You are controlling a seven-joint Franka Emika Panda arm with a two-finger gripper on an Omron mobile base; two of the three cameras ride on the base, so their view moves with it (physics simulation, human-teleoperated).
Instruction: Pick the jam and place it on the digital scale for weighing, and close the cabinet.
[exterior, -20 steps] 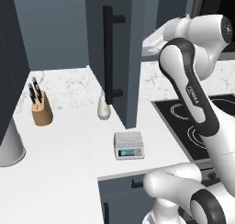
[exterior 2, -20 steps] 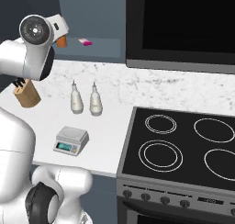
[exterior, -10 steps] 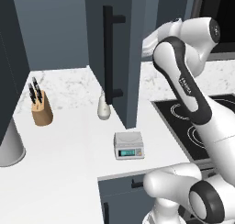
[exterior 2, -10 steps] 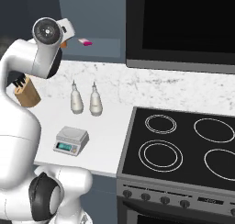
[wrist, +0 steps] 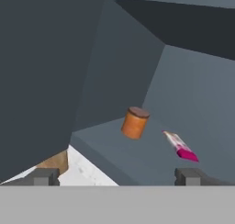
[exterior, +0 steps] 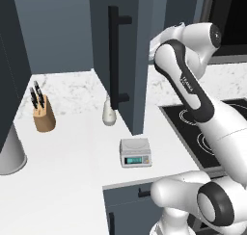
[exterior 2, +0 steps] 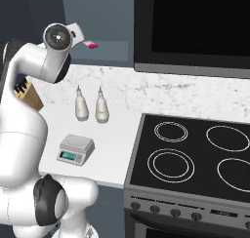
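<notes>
In the hand view the jam (wrist: 135,122), a short orange-brown jar with a darker lid, stands on a shelf inside the open cabinet (wrist: 137,161), straight ahead of my gripper (wrist: 117,177) and some way off. The gripper is open, its two dark fingertips (wrist: 46,176) wide apart with nothing between them. The cabinet's slate-blue door (exterior: 126,60) stands swung open, its long black bar handle (exterior: 113,56) facing the left base view. The digital scale (exterior: 135,152) (exterior 2: 75,149) lies bare near the counter's front edge, below my raised arm.
A pink packet (wrist: 180,146) (exterior 2: 91,45) lies on the shelf right of the jam. Two white bottles (exterior 2: 81,108) (exterior 2: 101,109) stand behind the scale, and a knife block (exterior: 42,114) and a grey cylinder (exterior: 9,152) stand left. The black stove (exterior 2: 195,154) is on the right.
My arm has swung the hand a little further toward the cabinet opening. The gripper has stayed open, and the things on the counter have not moved.
</notes>
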